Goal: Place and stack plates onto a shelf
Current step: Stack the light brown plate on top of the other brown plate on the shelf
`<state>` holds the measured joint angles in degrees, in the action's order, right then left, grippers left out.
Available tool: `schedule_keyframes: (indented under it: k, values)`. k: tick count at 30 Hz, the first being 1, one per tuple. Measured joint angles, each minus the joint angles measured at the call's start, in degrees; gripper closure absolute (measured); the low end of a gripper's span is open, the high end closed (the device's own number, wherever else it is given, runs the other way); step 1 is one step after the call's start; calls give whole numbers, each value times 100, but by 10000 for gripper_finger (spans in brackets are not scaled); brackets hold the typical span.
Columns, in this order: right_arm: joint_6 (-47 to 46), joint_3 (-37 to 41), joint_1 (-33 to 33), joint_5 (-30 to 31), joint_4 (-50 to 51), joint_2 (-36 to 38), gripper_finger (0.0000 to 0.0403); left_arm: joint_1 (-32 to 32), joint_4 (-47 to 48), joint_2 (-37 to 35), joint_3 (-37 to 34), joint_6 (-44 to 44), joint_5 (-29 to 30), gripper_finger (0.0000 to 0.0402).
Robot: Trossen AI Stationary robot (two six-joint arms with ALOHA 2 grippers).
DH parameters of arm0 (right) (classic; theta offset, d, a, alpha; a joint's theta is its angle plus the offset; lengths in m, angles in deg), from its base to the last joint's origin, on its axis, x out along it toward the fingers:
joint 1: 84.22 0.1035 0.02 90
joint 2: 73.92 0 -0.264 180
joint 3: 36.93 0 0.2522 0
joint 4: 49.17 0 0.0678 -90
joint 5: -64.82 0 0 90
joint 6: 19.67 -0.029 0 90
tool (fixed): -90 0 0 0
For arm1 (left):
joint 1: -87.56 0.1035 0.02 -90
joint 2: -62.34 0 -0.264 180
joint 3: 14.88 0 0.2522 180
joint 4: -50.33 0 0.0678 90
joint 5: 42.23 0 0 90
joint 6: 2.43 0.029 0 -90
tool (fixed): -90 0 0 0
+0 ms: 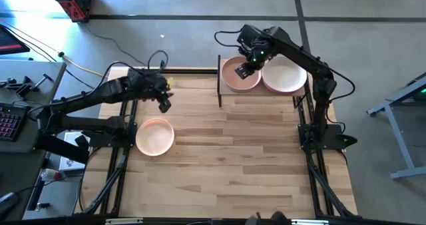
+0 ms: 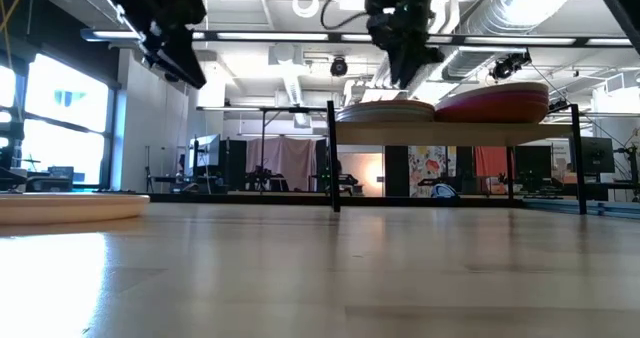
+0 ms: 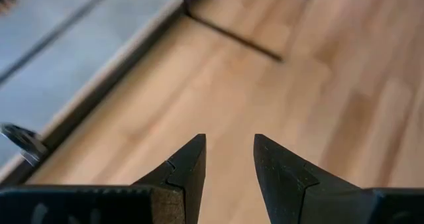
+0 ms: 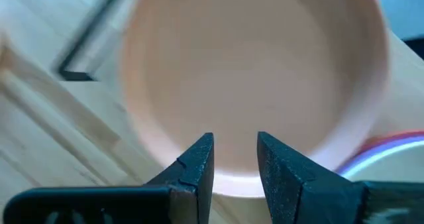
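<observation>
The shelf [image 1: 259, 92] is standing at the far edge of the counter [image 1: 253, 158], right of centre, and it is carrying two stacks of plates side by side. The left stack [image 1: 239, 75] is showing a peach plate on top; the right stack [image 1: 285, 77] is showing a pale one on top. In the low view the right stack is showing a red plate [image 2: 492, 105] beneath. One more peach plate [image 1: 155, 136] is lying alone on the counter's left side, well apart from the shelf.

I am hovering my right end effector [image 1: 243, 70] over the left stack, fingers parted and gripping nothing. I am holding my left end effector [image 1: 164, 104] above the bare counter, beyond the lone plate, also released and empty.
</observation>
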<state>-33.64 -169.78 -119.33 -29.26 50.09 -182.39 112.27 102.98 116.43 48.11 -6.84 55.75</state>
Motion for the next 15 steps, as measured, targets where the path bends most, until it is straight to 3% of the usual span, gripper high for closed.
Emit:
schedule_keyframes:
  k: [6,15]
  values:
    - [-427,-6,565,-48,-201,235,308,-507,938,0,0,-137,-84,286]
    - [-1530,-8,1478,-67,-470,287,308,-1479,1714,0,-138,-1690,-248,286]
